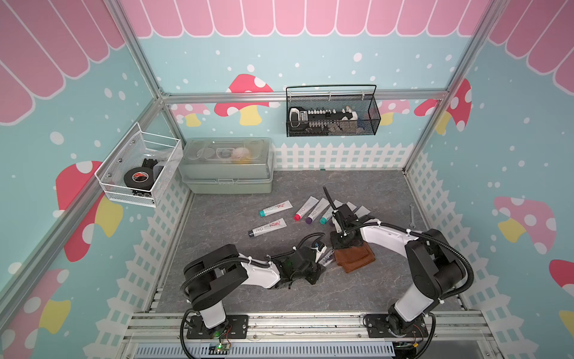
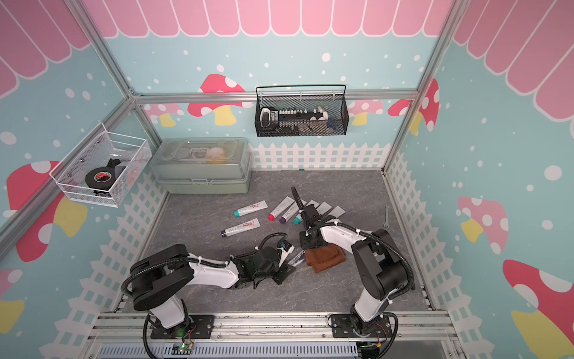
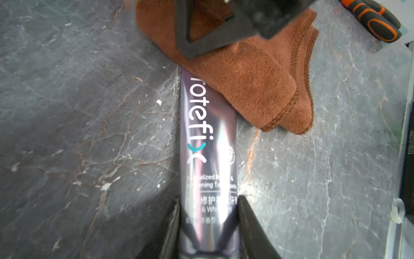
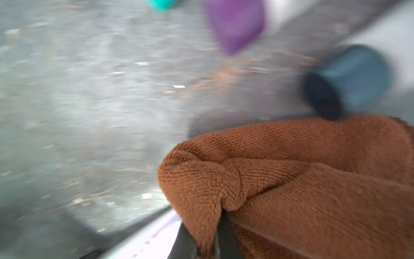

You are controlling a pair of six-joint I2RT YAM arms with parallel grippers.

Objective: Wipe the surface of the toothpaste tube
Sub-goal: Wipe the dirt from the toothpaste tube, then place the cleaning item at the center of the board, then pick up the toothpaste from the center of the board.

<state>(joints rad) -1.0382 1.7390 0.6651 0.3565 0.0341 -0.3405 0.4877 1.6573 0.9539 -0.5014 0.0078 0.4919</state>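
You have the toothpaste tube lying just in front of the worktop's centre, with its far end under the cloth, which spreads to its right. Behind them, the spare tubes lie across the middle. The lidded box sits in the back left corner and the wrench lies by the right edge.

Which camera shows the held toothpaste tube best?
The left wrist view: the toothpaste tube fills it, lettering readable, clamped in the left gripper, the brown cloth over its far end. Both top views show only a sliver beside the cloth; the right wrist view is mostly cloth and blur.
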